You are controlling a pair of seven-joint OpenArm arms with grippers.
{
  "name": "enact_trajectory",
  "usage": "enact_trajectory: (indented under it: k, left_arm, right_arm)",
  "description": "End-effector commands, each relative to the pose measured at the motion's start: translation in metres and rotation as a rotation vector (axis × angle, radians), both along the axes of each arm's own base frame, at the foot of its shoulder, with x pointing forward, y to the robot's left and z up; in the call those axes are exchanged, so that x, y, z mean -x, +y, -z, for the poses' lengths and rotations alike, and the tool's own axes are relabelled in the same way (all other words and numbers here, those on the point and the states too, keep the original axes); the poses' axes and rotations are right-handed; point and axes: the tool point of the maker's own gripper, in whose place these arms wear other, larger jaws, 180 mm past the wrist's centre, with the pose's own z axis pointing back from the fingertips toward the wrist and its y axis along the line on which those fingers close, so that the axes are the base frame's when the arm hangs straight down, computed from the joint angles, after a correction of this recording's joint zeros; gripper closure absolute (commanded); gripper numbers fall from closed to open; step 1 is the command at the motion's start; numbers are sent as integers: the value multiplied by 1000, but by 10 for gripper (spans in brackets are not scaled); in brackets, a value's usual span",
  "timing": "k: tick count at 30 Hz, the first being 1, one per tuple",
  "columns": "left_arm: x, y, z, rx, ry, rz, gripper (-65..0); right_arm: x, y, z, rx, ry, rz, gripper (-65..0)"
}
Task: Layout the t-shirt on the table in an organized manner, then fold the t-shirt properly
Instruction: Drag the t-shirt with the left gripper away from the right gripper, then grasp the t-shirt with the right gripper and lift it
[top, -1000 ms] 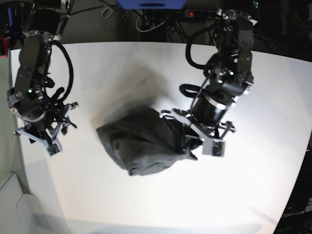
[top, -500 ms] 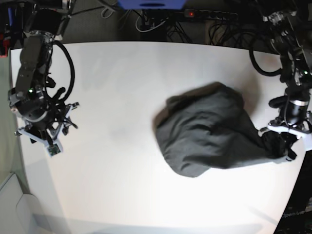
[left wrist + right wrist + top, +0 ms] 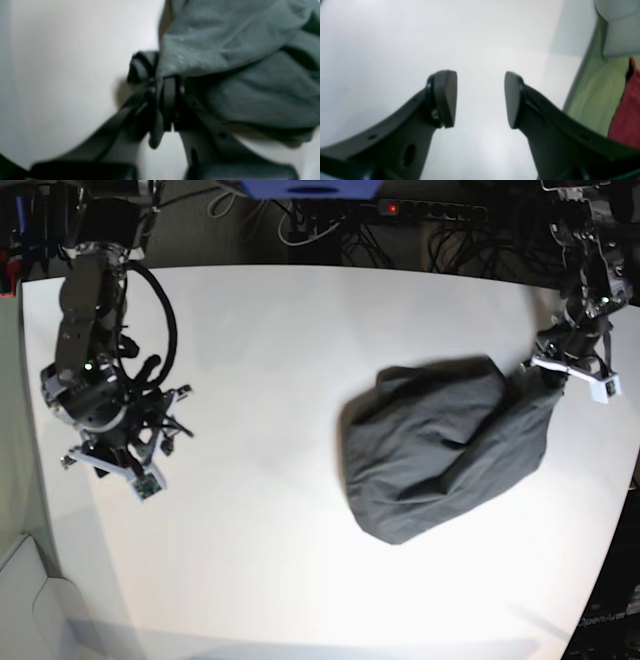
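The dark charcoal t-shirt [image 3: 440, 445] lies bunched on the right half of the white table [image 3: 270, 350]. My left gripper [image 3: 548, 378] is shut on a pinch of the shirt's cloth at its upper right corner, near the table's right edge. The left wrist view shows the jaws closed on a fold of the shirt [image 3: 225, 62] at the gripper [image 3: 168, 100]. My right gripper [image 3: 118, 462] is open and empty at the table's left side, far from the shirt. The right wrist view shows its pads [image 3: 448, 97] apart over bare table, gripper [image 3: 480, 98]. No neck label shows.
Cables and a power strip [image 3: 430, 210] run behind the table's far edge. A pale grey box [image 3: 30, 600] sits off the table's lower left corner. A green floor and a red object [image 3: 623, 117] lie beyond the table edge in the right wrist view.
My left gripper has pulled the shirt's corner further up and back toward the far right edge; the shirt stretched out after it. My right arm shifted slightly right and down.
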Motion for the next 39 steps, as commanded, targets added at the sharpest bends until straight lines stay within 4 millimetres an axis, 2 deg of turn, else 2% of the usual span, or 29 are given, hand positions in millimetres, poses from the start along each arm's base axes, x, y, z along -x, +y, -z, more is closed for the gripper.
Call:
enact_trajectory:
  k: [1, 5, 7, 10, 13, 15, 18, 22, 26, 32, 35, 39]
  left_arm:
    - [-3, 5, -10, -16, -33, 0, -14]
    - [1, 2, -11, -18, -29, 10, -16]
    - [5, 0, -11, -14, -13, 18, -48]
    - [6, -7, -15, -6, 20, 50, -194]
    - [6, -6, -23, -7, 15, 50, -408]
    - [6, -2, -31, -19, -4, 41, -525]
    - [7, 8, -41, -36, -24, 15, -628]
    - [14, 22, -51, -59, -41, -19, -641]
    - [23, 36, -59, -70, -60, -77, -641]
    - [36, 53, -81, -96, -119, -156, -641]
    - [50, 58, -82, -115, -100, -169, -641]
    - [61, 61, -78, -124, -74, -176, -641]
  right_arm:
    - [-8, 8, -14, -3, -51, -30, -315]
    - [-11, 45, -14, 7, -47, -145, -317]
    - [-14, 59, -18, 10, -59, -188, -317]
    - [-20, 75, -27, 14, -84, -236, -318]
    - [-27, 86, -37, 22, -112, -270, -319]
    - [-32, 88, -44, 21, -133, -276, -320]
    - [-40, 96, -55, 5, -164, -283, -356]
    - [-49, 113, -54, 13, -152, -332, -370]
    - [-54, 156, -32, -11, -99, -443, -370]
    - [-58, 219, -3, -111, -38, -564, -371]
    - [-61, 235, 6, -128, -10, -594, -371]
    - [-74, 248, 10, -151, 5, -609, -371]
